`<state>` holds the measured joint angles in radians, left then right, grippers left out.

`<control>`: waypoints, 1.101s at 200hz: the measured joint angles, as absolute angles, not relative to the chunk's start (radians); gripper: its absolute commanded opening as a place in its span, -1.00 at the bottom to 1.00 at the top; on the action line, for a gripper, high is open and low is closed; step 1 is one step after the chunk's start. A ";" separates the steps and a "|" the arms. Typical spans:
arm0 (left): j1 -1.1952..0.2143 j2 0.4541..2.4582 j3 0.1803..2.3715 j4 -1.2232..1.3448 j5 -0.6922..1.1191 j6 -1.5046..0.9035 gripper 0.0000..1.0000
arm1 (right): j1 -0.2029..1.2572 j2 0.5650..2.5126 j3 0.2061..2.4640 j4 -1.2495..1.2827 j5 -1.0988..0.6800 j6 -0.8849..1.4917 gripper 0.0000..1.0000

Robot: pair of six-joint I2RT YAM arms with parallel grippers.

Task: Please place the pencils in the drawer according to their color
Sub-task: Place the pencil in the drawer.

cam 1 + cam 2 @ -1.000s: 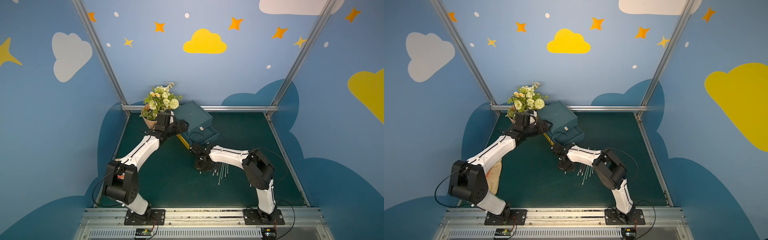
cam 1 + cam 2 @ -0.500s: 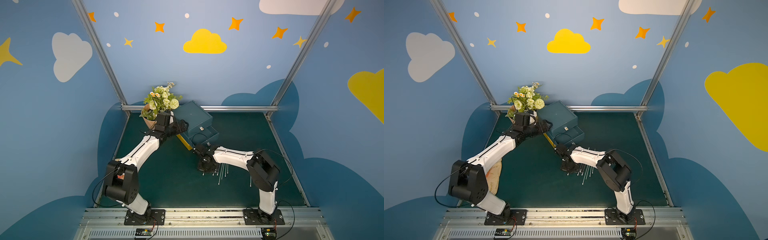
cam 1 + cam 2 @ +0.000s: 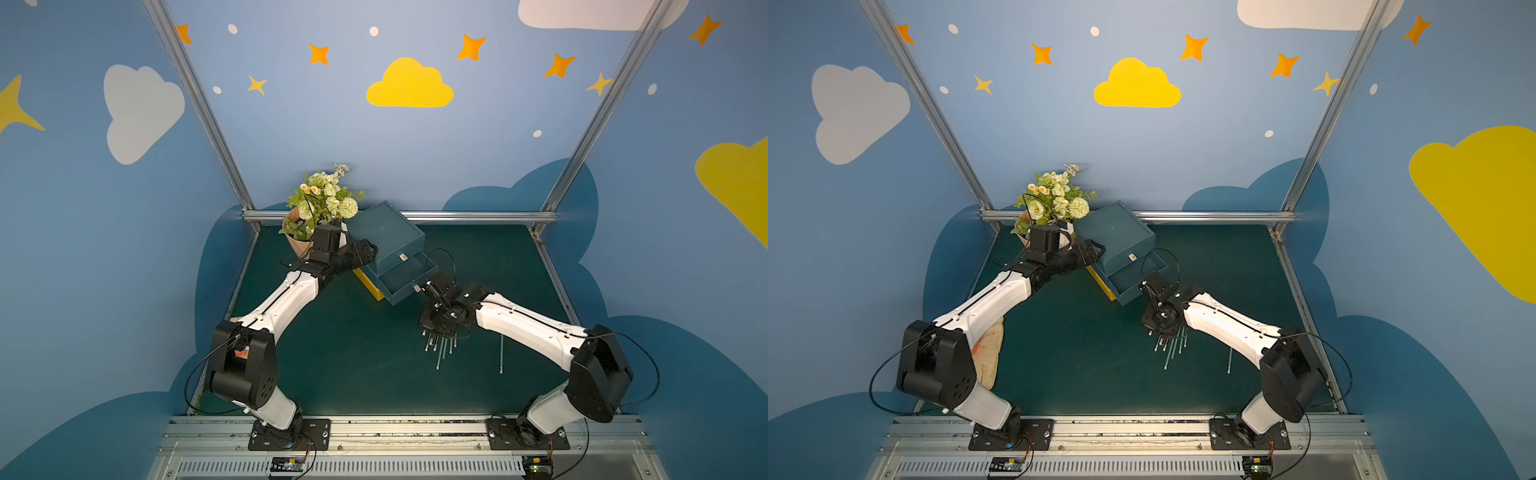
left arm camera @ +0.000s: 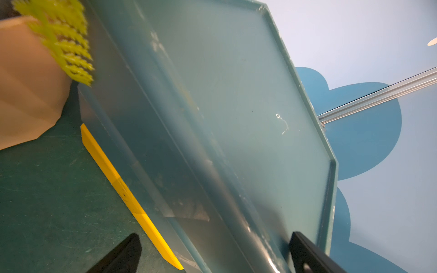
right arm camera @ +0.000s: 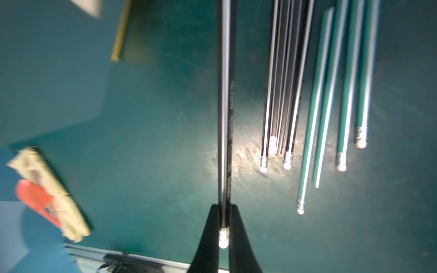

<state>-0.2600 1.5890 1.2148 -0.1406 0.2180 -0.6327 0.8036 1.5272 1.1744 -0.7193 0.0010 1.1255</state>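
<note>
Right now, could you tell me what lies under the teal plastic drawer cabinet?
A flat yellow strip pokes out from beneath the teal plastic drawer cabinet along its base; whatever else lies underneath is covered.

We see glossy lacquer on the pencils (image 5: 283, 71), each tipped with a bright metal ferrule (image 5: 341, 159). The tabletop (image 5: 153, 141) looks matt, scuffed and scratched. The drawer cabinet (image 4: 236, 94) is smooth, faintly shiny plastic with fine scratches. The right pincer (image 5: 224, 210) looks matt black plastic.

I'm seeing the green table (image 3: 345, 365) carrying loose pencils (image 5: 283, 94), a teal drawer box (image 3: 384, 232), a flower pot (image 3: 300, 246) and a beige cloth (image 3: 988, 353) at its left edge.
</note>
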 measured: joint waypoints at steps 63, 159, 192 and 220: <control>-0.266 1.590 1.216 -0.141 0.219 -0.633 1.00 | 0.737 1.519 1.325 -0.677 0.024 1.113 -1.00; -0.284 1.604 1.242 -0.165 0.218 -0.625 1.00 | 0.722 1.811 1.605 -0.591 0.002 1.077 -1.00; -0.284 1.604 1.242 -0.167 0.218 -0.625 1.00 | 0.720 1.875 1.644 -0.590 -0.004 1.078 -1.00; -0.284 1.604 1.242 -0.167 0.218 -0.625 1.00 | 0.725 1.901 1.651 -0.587 -0.017 1.082 -1.00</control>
